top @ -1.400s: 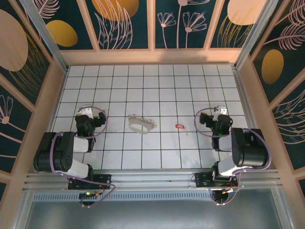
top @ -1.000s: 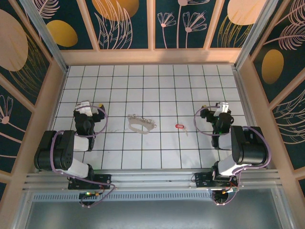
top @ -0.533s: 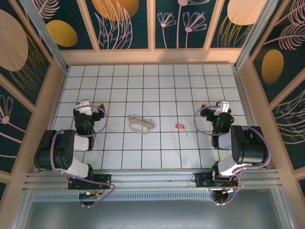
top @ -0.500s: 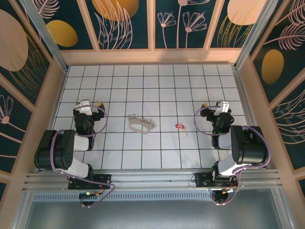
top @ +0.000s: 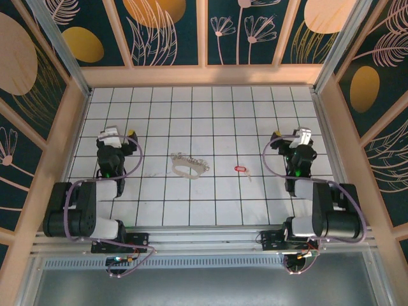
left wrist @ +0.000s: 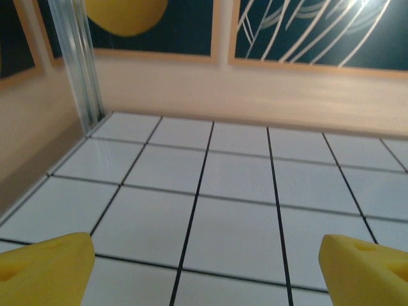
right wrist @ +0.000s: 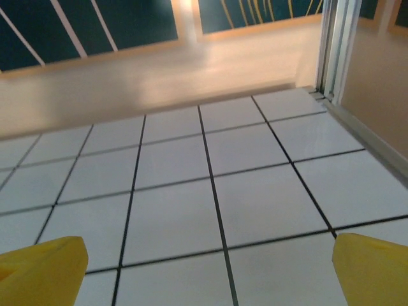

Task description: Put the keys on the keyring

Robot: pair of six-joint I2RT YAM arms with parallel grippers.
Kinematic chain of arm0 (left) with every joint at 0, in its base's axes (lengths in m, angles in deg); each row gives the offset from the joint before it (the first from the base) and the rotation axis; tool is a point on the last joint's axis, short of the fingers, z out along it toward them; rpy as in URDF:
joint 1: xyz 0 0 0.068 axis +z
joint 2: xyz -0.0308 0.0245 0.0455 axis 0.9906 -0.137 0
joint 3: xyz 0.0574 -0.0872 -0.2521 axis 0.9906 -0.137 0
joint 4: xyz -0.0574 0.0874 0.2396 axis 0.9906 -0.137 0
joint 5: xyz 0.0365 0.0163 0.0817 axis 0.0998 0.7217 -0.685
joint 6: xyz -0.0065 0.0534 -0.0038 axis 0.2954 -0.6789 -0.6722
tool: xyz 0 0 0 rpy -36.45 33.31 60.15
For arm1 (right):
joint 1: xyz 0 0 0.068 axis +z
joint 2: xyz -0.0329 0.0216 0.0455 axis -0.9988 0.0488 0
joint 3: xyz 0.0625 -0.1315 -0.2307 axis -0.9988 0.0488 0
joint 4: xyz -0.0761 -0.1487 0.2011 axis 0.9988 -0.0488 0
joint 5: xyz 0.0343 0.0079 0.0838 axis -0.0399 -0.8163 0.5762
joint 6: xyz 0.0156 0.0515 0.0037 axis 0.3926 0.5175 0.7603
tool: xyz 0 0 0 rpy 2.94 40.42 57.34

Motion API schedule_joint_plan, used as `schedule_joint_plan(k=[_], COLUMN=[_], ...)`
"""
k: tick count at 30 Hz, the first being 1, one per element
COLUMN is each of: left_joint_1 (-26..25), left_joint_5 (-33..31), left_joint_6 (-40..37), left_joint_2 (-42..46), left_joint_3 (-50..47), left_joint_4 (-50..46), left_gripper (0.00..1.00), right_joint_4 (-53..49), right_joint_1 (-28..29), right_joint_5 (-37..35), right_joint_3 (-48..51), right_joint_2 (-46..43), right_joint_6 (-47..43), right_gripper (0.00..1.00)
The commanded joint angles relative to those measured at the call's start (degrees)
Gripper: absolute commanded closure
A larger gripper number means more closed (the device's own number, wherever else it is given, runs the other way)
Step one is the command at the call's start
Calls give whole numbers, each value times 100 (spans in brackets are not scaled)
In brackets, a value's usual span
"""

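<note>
Barely starting on the task. Seeing the key [top: 240, 169] lying loose on the bench [top: 204, 121], a little right of centre, red head to the left and thin pale end trailing right. Seeing the ring [top: 188, 167] lying flat to its left, near but clearly apart, with its bumpy chain strip along the far side. Touching neither of them yet.

Holding the left hand [top: 120, 133] apart and empty, well left of the ring. Holding the right hand [top: 291, 134] apart and empty too, well right of the key. Showing yellow fingertips [left wrist: 48, 268] at the bottom corners of the left wrist view, with only bare tiles and the far wall [left wrist: 255, 83] between them. Showing much the same at the right wrist, fingertips [right wrist: 41, 268] spread wide over bare tiles.

Leaving everything to do, by the look of it: picking up the key, steadying the ring, threading the one onto the other.

Comparing with the frames before: lifting both arms and tilting the hands slightly, so that each is now sitting a little higher and a little nearer the far wall. Leaving key and ring exactly where they were.
</note>
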Motion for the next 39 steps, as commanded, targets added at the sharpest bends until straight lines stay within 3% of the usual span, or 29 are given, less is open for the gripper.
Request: schedule_joint_plan(k=[1, 5, 9, 11, 14, 21, 28, 32, 39], left_joint_1=[-32, -32, -32, -47, -273, -1437, -2657, -2913, -2932], left_joint_5=[-220, -263, -190, -49, 13, 205, -149, -149, -128], left_joint_6=[47, 222, 951, 1406, 1933, 2808, 3225, 3484, 3605], left_joint_2=[411, 819, 1109, 1196, 1285, 1082, 949, 932, 871], left_joint_3=[171, 617, 1105, 1284, 1489, 1815, 1607, 1560, 1569], left_joint_4=[-586, -1470, -2197, -2444, -2772, -3343, -3396, -3377, -3557], left_gripper=[8, 8, 1, 1, 1, 1, 1, 1, 1], right_joint_4=[-1104, -2585, -3379, -3387, -3670, -4140, -3918, -3716, -3119], right_joint_1=[-30, -229, -264, -204, 75, 1553, 2981, 3551, 4052], right_joint_5=[-484, -784, 292, 992, 1463, 1565, 1382, 1225, 1427], right_joint_3=[-431, -1108, -1511, -1438, -1392, -1162, -771, -670, -777], right_joint_2=[-461, -807, -1007, -1196, -1421, -1493, -1321, -1061, -61], right_joint_6=[737, 1936, 1967, 1908, 1980, 2011, 2328, 2445, 2577], right_gripper=[1, 1, 1, 6, 12, 21, 26, 29, 44])
